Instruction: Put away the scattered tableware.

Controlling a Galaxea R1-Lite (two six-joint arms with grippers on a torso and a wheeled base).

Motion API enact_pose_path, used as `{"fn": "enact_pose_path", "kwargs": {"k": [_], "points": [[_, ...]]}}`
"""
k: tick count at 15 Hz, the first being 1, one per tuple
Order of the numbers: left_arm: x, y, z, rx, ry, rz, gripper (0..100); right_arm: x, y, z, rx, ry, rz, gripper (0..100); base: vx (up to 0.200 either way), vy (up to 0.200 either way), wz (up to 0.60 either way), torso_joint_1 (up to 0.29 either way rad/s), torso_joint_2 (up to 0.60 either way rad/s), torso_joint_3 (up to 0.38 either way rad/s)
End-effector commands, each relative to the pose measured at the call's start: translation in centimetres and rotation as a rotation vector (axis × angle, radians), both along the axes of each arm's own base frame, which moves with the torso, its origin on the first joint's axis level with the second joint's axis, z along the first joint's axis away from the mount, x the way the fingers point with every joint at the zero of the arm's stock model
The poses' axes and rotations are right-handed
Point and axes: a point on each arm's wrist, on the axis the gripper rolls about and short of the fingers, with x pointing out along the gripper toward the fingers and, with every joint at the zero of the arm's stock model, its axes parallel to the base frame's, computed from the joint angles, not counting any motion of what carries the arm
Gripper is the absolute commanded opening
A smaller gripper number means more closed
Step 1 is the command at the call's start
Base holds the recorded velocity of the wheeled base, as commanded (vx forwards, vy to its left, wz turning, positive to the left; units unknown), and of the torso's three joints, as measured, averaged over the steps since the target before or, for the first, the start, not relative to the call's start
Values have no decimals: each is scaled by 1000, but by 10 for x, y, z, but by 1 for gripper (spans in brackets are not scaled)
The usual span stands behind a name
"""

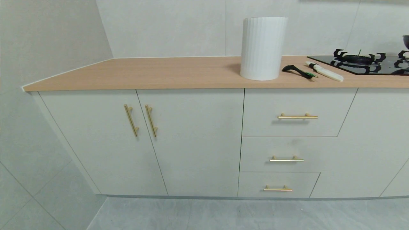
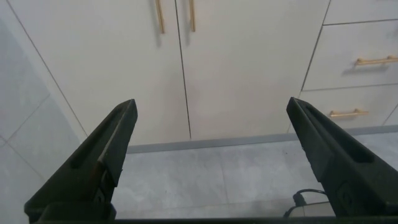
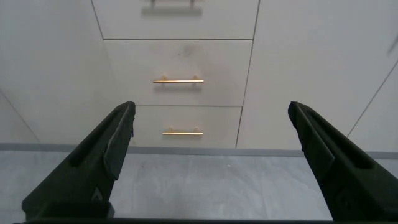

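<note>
Left end effector [image 2: 210, 104] spread; ladle [image 1: 295, 71], perhaps, on countertop [image 1: 159, 72].

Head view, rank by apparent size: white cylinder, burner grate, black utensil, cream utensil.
1. white cylinder
2. burner grate
3. cream utensil and black utensil: nearly alike in length, so not ranked apart.

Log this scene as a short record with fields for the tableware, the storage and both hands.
tableware: black utensil and white utensil, lying on the countertop between the white canister and the stove
canister: upright, to the left of the utensils
drawers: three, all shut
cupboard doors: two, shut
left hand: open, empty, low in front of the cupboard doors
right hand: open, empty, low in front of the drawers
</note>
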Motion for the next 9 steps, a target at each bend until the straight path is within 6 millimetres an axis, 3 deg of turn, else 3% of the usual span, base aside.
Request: {"fn": "enact_pose_path", "kwargs": {"k": [1, 2, 9], "points": [[0, 0, 0, 0, 0, 1, 100, 0, 0, 0, 0, 1, 0, 100, 0, 0, 0, 0, 0, 0], [0, 0, 0, 0, 0, 1, 100, 0, 0, 0, 0, 1, -1, 100, 0, 0, 0, 0, 0, 0], [0, 0, 0, 0, -1, 1, 100, 0, 0, 0, 0, 1, -1, 100, 200, 0, 0, 1, 1, 2]]}}
